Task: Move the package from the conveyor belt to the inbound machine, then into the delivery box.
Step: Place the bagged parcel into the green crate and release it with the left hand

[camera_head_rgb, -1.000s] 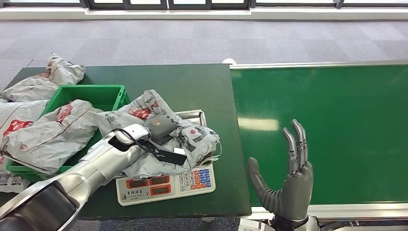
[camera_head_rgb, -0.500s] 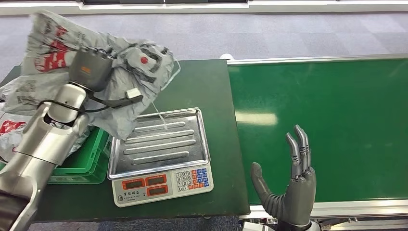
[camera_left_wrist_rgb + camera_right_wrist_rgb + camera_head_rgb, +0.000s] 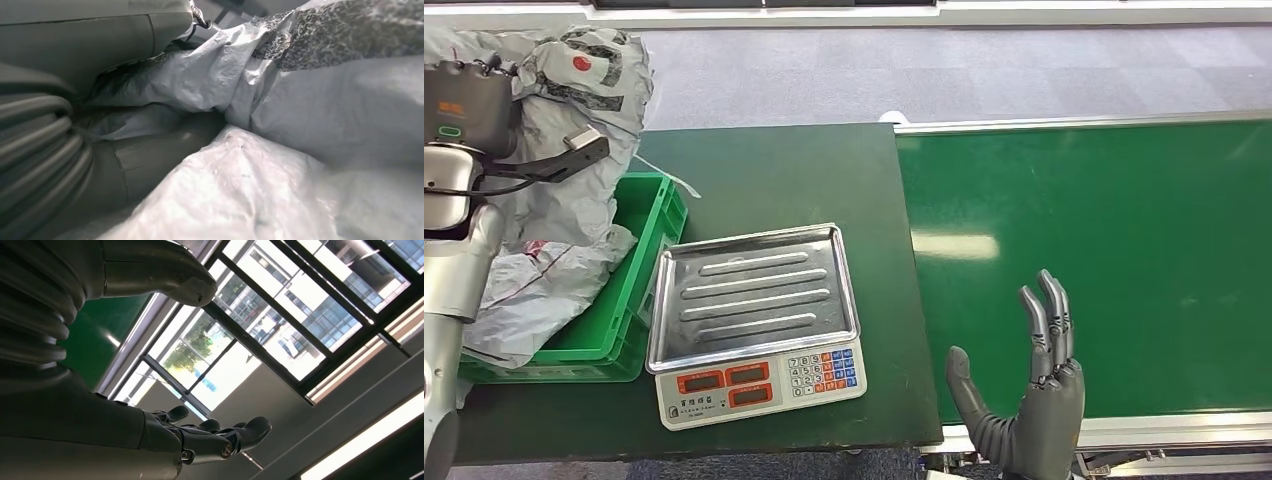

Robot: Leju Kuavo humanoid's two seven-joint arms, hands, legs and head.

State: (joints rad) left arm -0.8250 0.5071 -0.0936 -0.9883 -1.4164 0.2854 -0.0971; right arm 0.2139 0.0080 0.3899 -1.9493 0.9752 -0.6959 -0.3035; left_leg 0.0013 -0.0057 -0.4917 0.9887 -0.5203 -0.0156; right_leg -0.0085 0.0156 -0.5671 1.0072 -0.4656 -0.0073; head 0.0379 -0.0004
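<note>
Package, crumpled grey plastic mailer [image 3: 574, 110], now lifted off steel scale tray [image 3: 754, 295], clamped in left hand [image 3: 464, 105] above green crate [image 3: 639, 270]; drop remains. Right hand [image 3: 1024, 400] idle, fingers spread.

Grey carpet tiles [image 3: 904, 70] cover the floor beyond a dark green table [image 3: 774, 170]. Tall dark-framed windows [image 3: 280, 320] let in bright daylight, and a lit strip light [image 3: 370, 435] crosses the ceiling.

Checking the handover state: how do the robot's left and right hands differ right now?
The left hand grips a grey package raised above the green box; the right hand holds nothing, fingers spread upright at the conveyor belt's near edge. Both are grey.
</note>
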